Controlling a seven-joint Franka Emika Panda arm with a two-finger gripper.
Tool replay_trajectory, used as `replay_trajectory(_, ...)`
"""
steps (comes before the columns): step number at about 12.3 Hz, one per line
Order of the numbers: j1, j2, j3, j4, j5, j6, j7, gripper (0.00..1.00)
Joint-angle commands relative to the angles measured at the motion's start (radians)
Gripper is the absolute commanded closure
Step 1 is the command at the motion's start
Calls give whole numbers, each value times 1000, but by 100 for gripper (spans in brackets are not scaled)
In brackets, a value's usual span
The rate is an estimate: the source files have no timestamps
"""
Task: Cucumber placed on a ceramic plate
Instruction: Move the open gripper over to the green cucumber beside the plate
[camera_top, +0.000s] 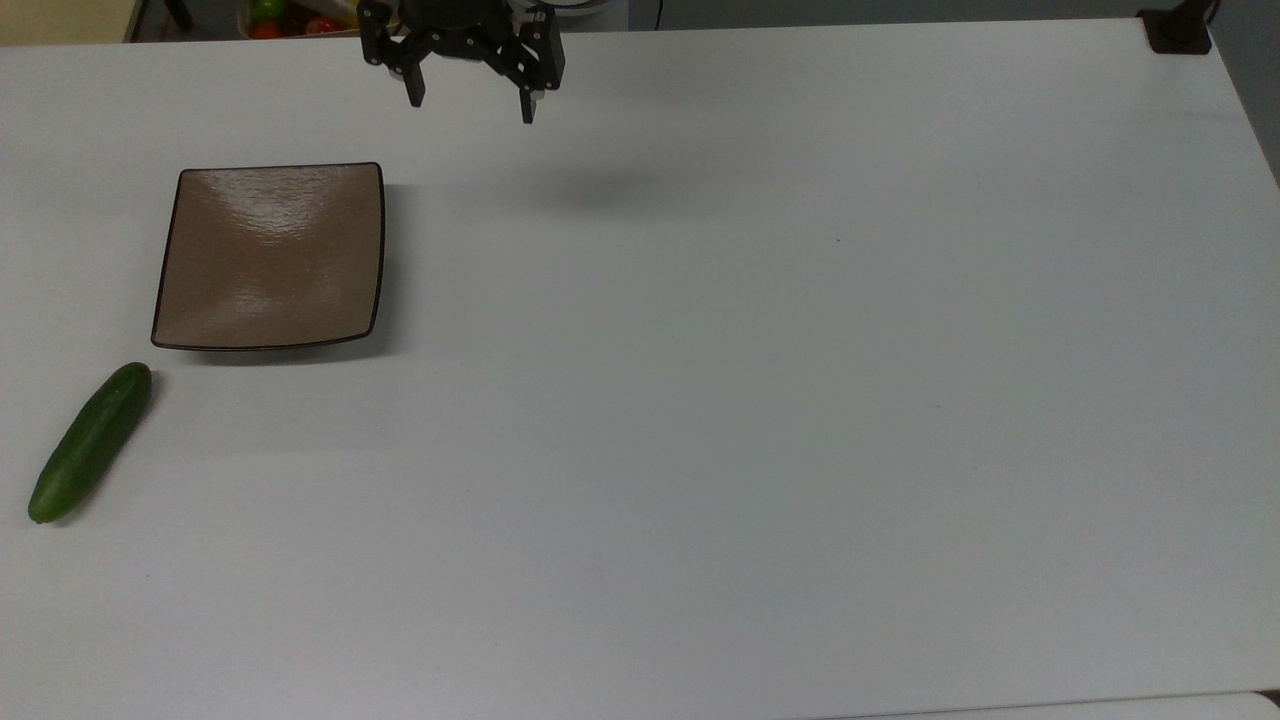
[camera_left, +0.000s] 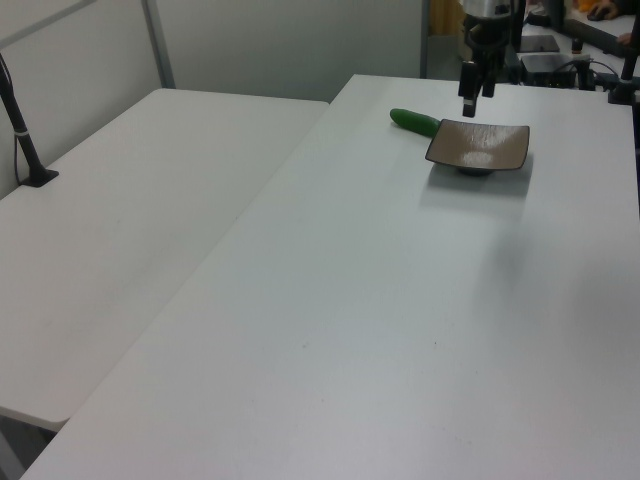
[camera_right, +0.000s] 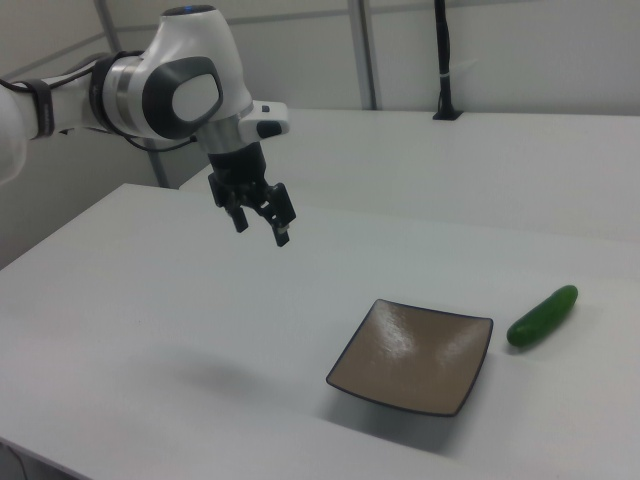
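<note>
Cucumber (camera_top: 90, 443) — dark green and smooth — lies on the white table (camera_top: 760, 400), off the plate and just beyond the ceramic plate's (camera_top: 270, 257) lower-left corner in the top view, not touching it. In the right view the cucumber (camera_right: 542, 316) sits to the plate's (camera_right: 412, 357) right. The plate is square, glossy tan-brown and holds nothing. The gripper (camera_top: 470, 108) hangs in the air above the table's far edge — fingers spread apart, holding nothing — well apart from the cucumber. In the right view the gripper (camera_right: 260, 230) hangs from the white arm (camera_right: 170, 95).
</note>
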Motion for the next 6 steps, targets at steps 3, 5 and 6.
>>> replay_trajectory(3, -54, 131, -7, 135, 17, 154, 61, 0)
replay_trajectory(5, -97, 227, -10, 163, 5, 321, 59, 0)
replay_trajectory(6, -111, 283, -16, 165, -2, 420, 64, 0)
